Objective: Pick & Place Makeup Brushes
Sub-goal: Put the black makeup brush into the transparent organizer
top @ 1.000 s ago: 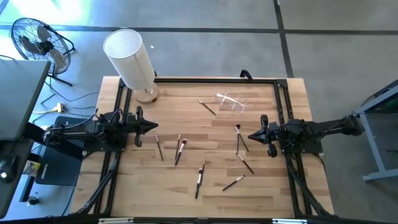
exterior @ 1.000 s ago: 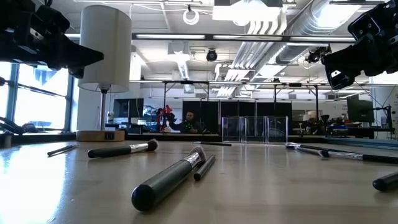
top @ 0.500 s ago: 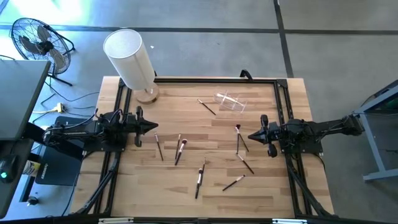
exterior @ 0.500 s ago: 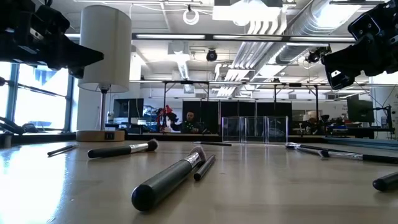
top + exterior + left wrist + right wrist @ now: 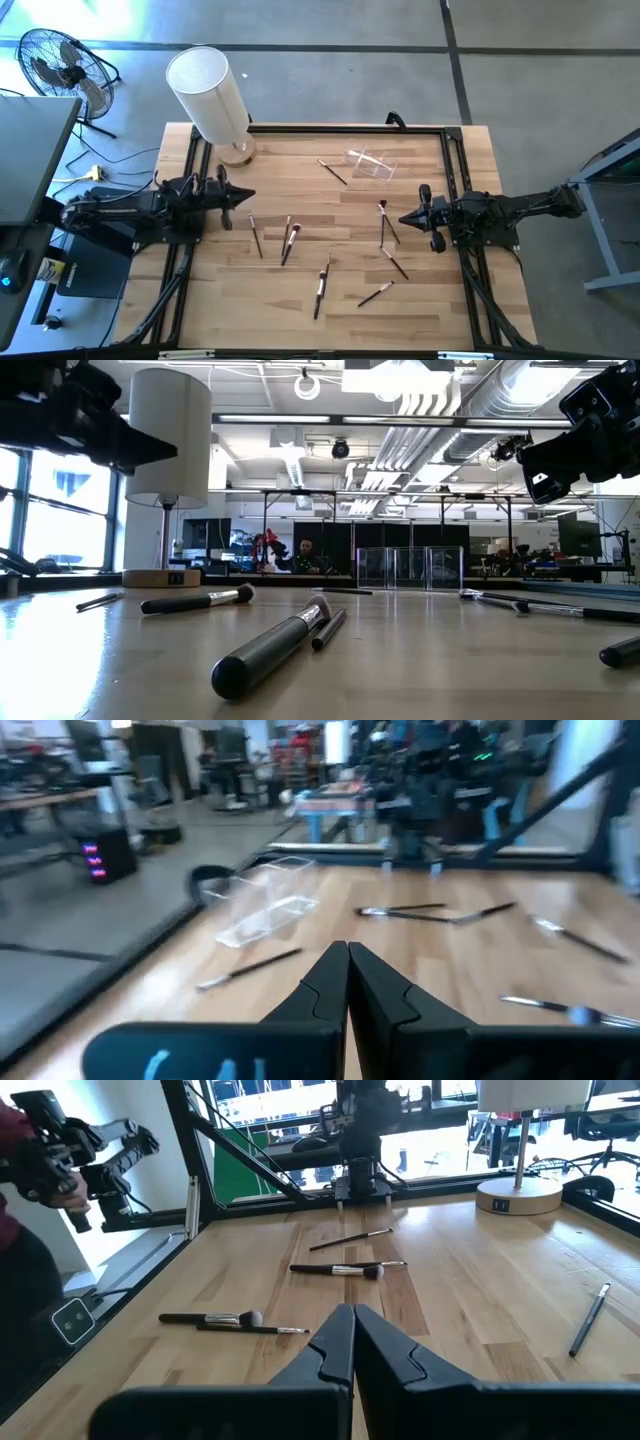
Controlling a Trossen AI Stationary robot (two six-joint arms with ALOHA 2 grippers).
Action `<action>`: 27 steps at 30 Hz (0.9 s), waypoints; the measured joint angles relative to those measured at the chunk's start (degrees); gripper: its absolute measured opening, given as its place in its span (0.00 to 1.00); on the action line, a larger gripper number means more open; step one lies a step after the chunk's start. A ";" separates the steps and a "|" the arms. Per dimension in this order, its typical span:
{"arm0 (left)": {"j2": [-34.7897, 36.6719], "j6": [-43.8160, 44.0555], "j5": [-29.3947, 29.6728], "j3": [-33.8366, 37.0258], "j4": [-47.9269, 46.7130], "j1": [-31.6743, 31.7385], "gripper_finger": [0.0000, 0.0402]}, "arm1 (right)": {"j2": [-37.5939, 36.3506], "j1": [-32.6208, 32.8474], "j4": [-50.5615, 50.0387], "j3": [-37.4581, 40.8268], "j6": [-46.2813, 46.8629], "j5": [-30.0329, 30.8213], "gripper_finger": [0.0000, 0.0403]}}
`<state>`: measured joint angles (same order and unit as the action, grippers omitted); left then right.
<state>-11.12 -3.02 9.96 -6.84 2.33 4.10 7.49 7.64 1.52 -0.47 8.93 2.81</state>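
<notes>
While both arms hang above the light wooden table (image 5: 420,300), the left gripper (image 5: 250,196) at its left edge and the right gripper (image 5: 403,218) toward the right edge each have their dark fingers pressed together, holding nothing and touching nothing. Thin dark-handled makeup brushes (image 5: 290,242) lie scattered flat across the middle of the table between them. Near the far edge, a clear plastic box (image 5: 371,163) sits with no brush inside it; one brush lies just beside it.
</notes>
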 joint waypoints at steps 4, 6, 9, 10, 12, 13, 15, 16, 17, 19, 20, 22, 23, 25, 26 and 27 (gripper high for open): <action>-9.44 1.80 1.28 -6.21 -0.41 0.00 0.00 | 0.00 0.00 0.00 0.00 0.00 0.01 0.00; -15.76 2.02 1.39 -10.63 -0.62 0.00 0.00 | 0.00 -0.02 0.00 -0.01 0.00 0.02 0.00; -25.09 5.91 4.00 -17.62 -3.45 -0.02 0.00 | 0.00 -0.01 0.00 0.00 0.00 0.02 0.00; -28.00 8.42 5.42 -20.07 -4.32 -0.02 0.00 | 0.00 -0.02 0.00 0.00 0.00 0.02 0.00; -33.98 13.29 6.84 -25.49 -5.66 0.00 0.00 | 0.00 0.00 0.00 0.00 0.00 0.00 0.00; -36.74 15.67 6.92 -28.13 -7.21 0.02 0.00 | 0.00 -0.02 0.00 0.00 0.00 0.00 0.00; -41.91 20.66 6.86 -32.91 -12.28 -0.01 0.00 | 0.00 -0.01 0.00 -0.01 0.00 0.00 0.00; -44.48 22.94 6.79 -35.54 -14.60 -0.02 0.00 | 0.00 -0.02 0.00 0.00 0.00 0.01 0.00; -47.02 25.15 6.63 -38.22 -16.89 -0.02 0.00 | 0.00 0.00 0.00 -0.01 0.00 0.02 0.00; -51.91 29.59 6.01 -42.93 -21.62 -0.02 0.00 | 0.00 -0.02 0.00 -0.02 0.00 0.01 0.00; -54.13 32.19 5.90 -45.00 -24.96 -0.02 0.00 | 0.00 0.00 0.01 0.00 0.00 0.02 0.00; -58.09 38.25 5.70 -48.93 -31.04 -0.02 0.00 | 0.00 -0.02 0.00 0.00 0.00 0.02 0.00; -60.24 41.58 5.47 -50.89 -33.13 -0.01 0.00 | 0.00 0.00 0.02 0.00 0.00 0.02 0.00; -63.76 48.14 4.42 -53.64 -38.10 0.00 0.00 | 0.00 -0.02 0.02 -0.01 0.00 0.02 0.00; -65.16 50.96 3.82 -54.35 -40.94 0.00 0.00 | 0.00 -0.01 0.02 -0.01 0.00 0.01 0.00; -66.60 53.61 3.27 -54.93 -42.17 0.00 0.00 | 0.00 -0.02 0.03 -0.01 0.00 0.02 0.00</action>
<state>-77.72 50.59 13.23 -61.76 -39.84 4.10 7.49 7.62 1.55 -0.48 8.93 2.83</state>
